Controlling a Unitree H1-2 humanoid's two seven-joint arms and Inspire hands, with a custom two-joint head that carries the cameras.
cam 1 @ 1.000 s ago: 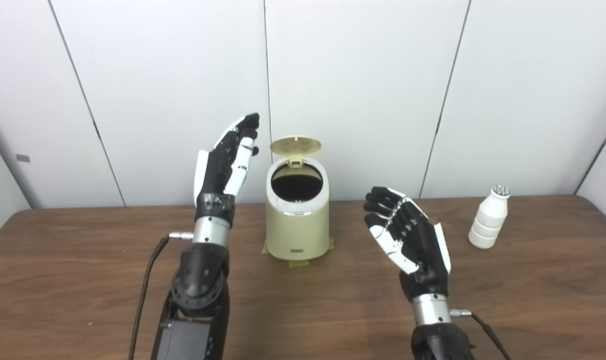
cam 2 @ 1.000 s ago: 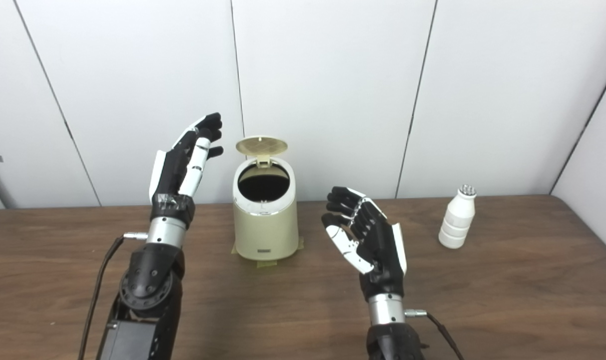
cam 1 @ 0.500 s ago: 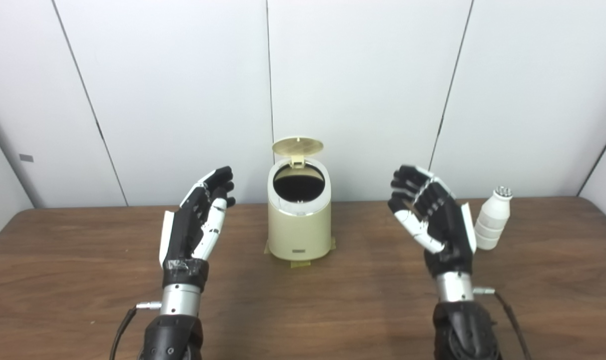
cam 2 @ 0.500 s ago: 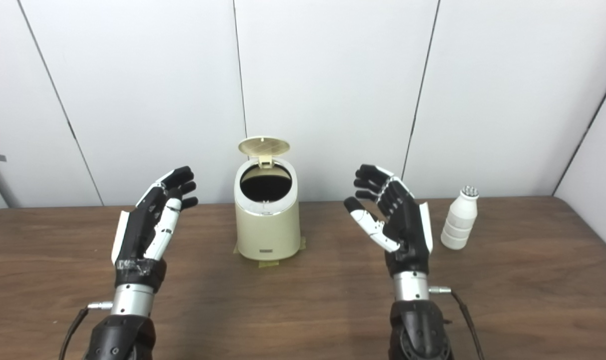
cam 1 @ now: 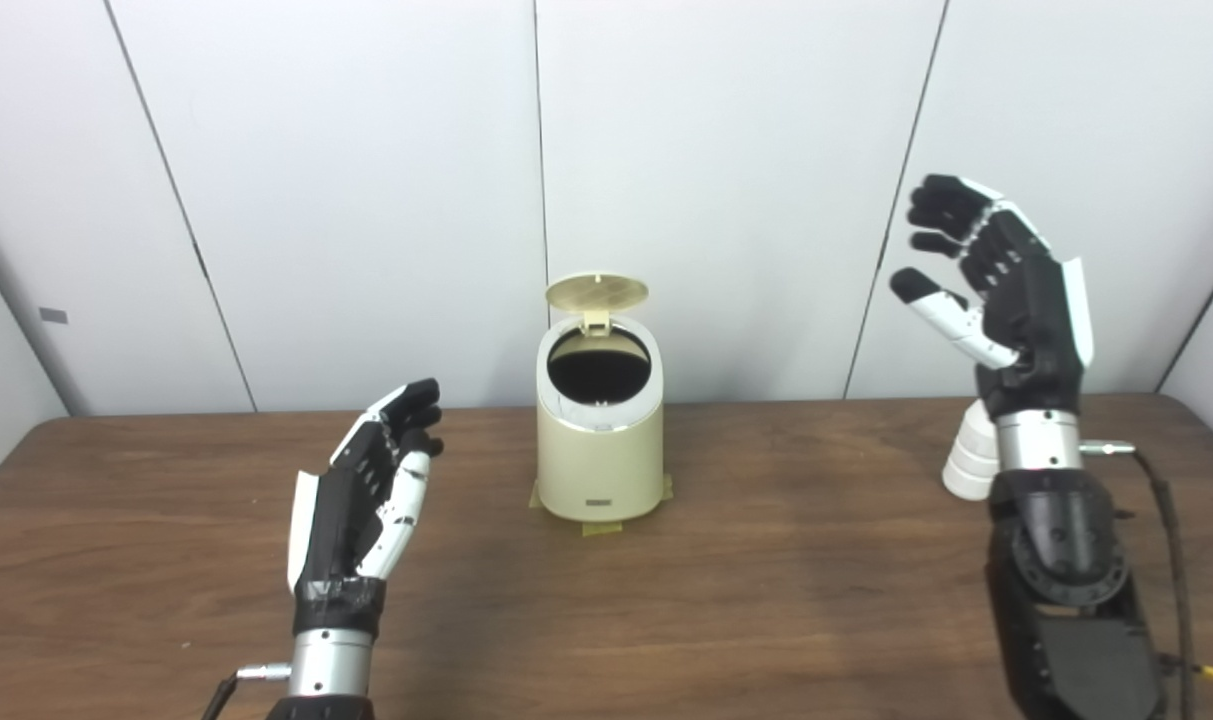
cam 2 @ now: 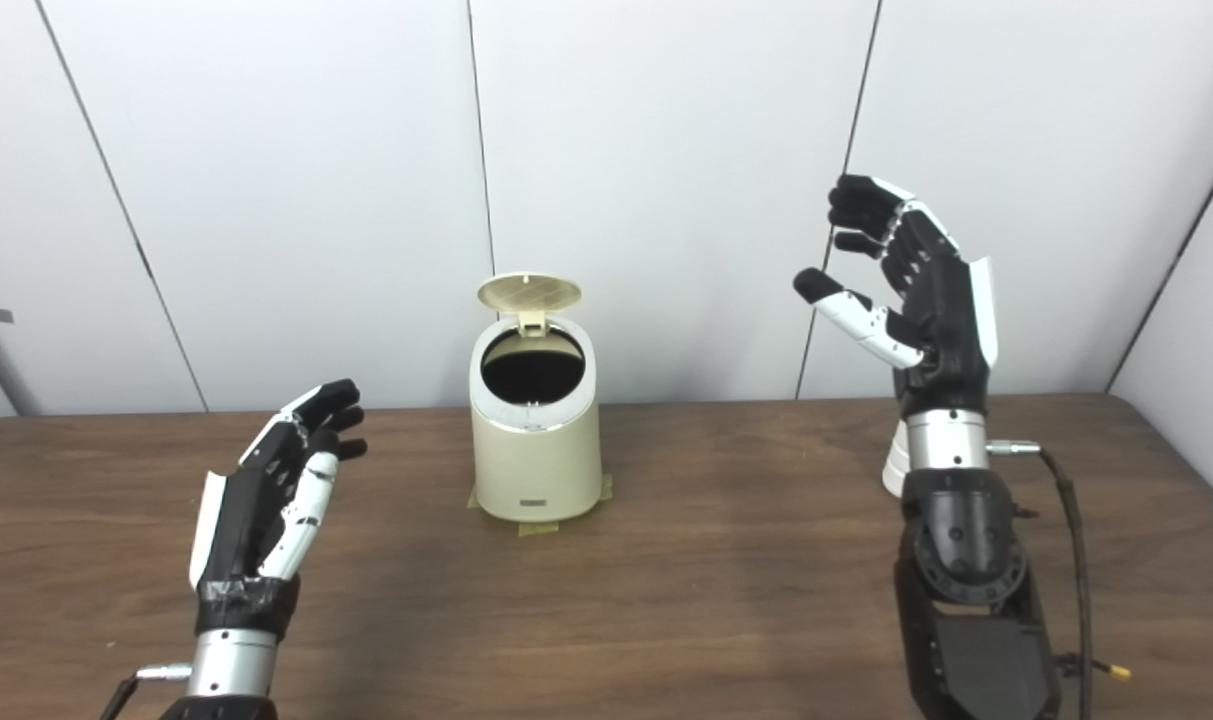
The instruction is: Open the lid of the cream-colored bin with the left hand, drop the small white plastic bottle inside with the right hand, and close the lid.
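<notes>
Lid up on cream bin; left hand has dropped lower, still well above the table, empty and spread, while right hand, open, has risen over the mostly hidden white bottle — grasp pending.

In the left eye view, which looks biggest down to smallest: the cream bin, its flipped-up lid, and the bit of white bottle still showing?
1. Cream bin, clearly largest.
2. Lid, standing open above the bin.
3. White bottle, smallest as seen, though the right arm hides most of it, so its true size is unsure.
</notes>
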